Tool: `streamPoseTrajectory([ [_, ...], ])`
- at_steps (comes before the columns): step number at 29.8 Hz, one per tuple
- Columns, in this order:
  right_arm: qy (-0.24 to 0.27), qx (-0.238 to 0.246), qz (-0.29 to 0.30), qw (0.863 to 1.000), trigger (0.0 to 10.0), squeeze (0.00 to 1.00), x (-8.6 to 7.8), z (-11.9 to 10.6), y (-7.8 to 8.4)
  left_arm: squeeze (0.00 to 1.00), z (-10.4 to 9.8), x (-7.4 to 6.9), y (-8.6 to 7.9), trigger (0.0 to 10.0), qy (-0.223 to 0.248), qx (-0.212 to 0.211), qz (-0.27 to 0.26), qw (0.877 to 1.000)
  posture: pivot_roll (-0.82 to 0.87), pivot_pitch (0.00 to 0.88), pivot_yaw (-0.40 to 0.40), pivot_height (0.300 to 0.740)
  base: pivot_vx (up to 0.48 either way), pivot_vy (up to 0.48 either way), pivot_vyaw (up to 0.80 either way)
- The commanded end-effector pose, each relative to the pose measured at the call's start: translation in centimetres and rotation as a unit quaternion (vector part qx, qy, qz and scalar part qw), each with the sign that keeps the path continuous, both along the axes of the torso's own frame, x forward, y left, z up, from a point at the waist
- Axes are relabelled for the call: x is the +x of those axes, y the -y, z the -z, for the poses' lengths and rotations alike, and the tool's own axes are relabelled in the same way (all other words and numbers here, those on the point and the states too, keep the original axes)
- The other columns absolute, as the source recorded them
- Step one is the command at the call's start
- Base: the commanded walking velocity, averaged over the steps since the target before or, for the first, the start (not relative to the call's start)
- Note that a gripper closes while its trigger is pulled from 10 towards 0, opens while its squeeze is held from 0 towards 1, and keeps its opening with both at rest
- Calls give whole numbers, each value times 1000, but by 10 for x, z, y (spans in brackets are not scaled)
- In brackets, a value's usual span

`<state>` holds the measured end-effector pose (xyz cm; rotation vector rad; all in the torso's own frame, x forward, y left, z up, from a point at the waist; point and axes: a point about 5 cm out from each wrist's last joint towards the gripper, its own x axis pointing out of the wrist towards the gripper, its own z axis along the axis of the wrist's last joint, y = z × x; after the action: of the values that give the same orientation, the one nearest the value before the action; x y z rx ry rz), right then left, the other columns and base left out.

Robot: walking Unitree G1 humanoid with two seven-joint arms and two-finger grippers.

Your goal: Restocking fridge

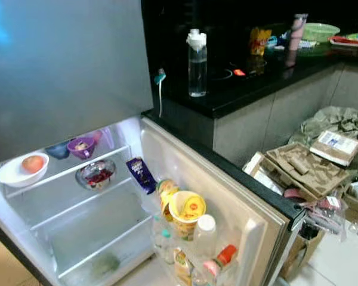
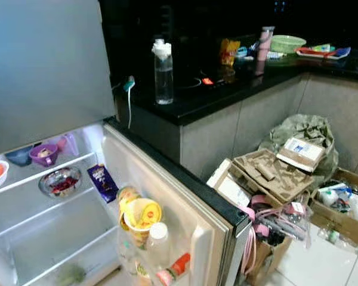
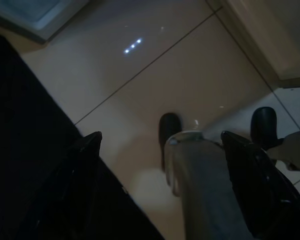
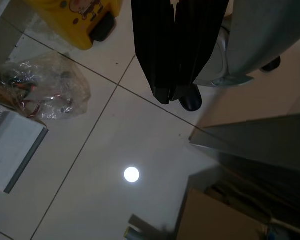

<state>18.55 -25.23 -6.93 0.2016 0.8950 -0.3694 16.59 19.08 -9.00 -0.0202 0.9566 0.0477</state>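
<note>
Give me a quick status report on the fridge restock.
Left gripper open, right gripper shut, both hanging over floor, holding nothing. Fridge door open, shelves part-stocked; water bottle on counter. Cardboard pile beside door.

Two long, flat black fingers [image 4: 172, 55], tapering to rounded tips, are seen on the right gripper [image 4: 171, 95], broad dark fingers [image 3: 85, 165] on the left gripper [image 3: 160, 150], with a person's grey trouser legs [image 3: 205, 195] and rounded black shoes below.
</note>
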Motion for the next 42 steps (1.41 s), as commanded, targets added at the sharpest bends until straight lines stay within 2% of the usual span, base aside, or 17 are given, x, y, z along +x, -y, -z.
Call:
streamPoseTrajectory([
  [1,-4,7,-6,1000,10000,0,0,2,-4,0,3,-5,2,10000,-8,3,0,1000,-88,120,21,740,0,0,0],
  [5,9,7,-14,1000,10000,0,9,-3,-5,0,4,-4,16,10000,-6,0,3,1000,-88,124,22,740,0,0,0],
  [8,47,38,-29,998,10000,0,27,-12,-13,0,5,-7,22,10000,-9,9,1,1000,-86,127,23,740,0,0,0],
  [12,70,64,-46,994,10000,0,39,-17,-21,0,8,-13,25,10000,-18,17,0,1000,-86,127,23,740,0,0,0],
  [13,86,82,-59,991,3804,0,47,-22,-27,0,10,-18,26,10000,-27,23,1,999,-86,128,27,740,0,0,0],
  [14,97,95,-75,988,0,0,55,-26,-33,0,12,-23,28,10000,-36,26,1,999,-86,128,27,740,0,0,0],
  [18,105,118,-107,982,0,0,66,-32,-46,0,16,-33,34,10000,-50,29,3,998,-82,128,25,740,0,0,0],
  [19,105,131,-127,978,10000,0,69,-33,-52,0,17,-37,37,10000,-57,31,7,998,-81,129,26,740,0,0,0],
  [22,108,171,-185,962,10000,0,77,-38,-72,0,21,-47,44,10000,-74,34,10,997,-80,130,25,740,0,0,0],
  [29,115,221,-238,939,10000,0,82,-44,-93,0,24,-58,58,10000,-92,35,20,995,-76,132,25,740,0,0,0],
  [31,121,260,-274,918,10000,0,83,-47,-108,0,25,-64,69,10000,-102,36,20,994,-76,132,26,740,0,0,0],
  [33,123,283,-296,904,10000,0,83,-49,-117,0,25,-67,76,10000,-106,35,14,994,-76,132,26,740,0,0,0],
  [34,123,283,-296,904,10000,0,83,-49,-117,0,25,-67,76,10000,-106,35,14,994,-76,132,26,740,0,0,0],
  [37,129,310,-319,886,10000,0,83,-52,-126,0,25,-70,85,10000,-109,31,-12,993,-75,131,28,740,0,0,0],
  [39,131,315,-324,882,10000,0,83,-53,-128,0,24,-70,87,10000,-110,30,-20,993,-75,131,28,740,0,0,0],
  [41,149,353,-340,859,10000,0,84,-60,-135,0,24,-72,94,10000,-115,31,-54,991,-75,129,30,740,0,0,0],
  [42,149,353,-340,859,10000,0,84,-60,-135,0,24,-72,94,10000,-115,31,-54,991,-75,129,30,740,0,0,0],
])
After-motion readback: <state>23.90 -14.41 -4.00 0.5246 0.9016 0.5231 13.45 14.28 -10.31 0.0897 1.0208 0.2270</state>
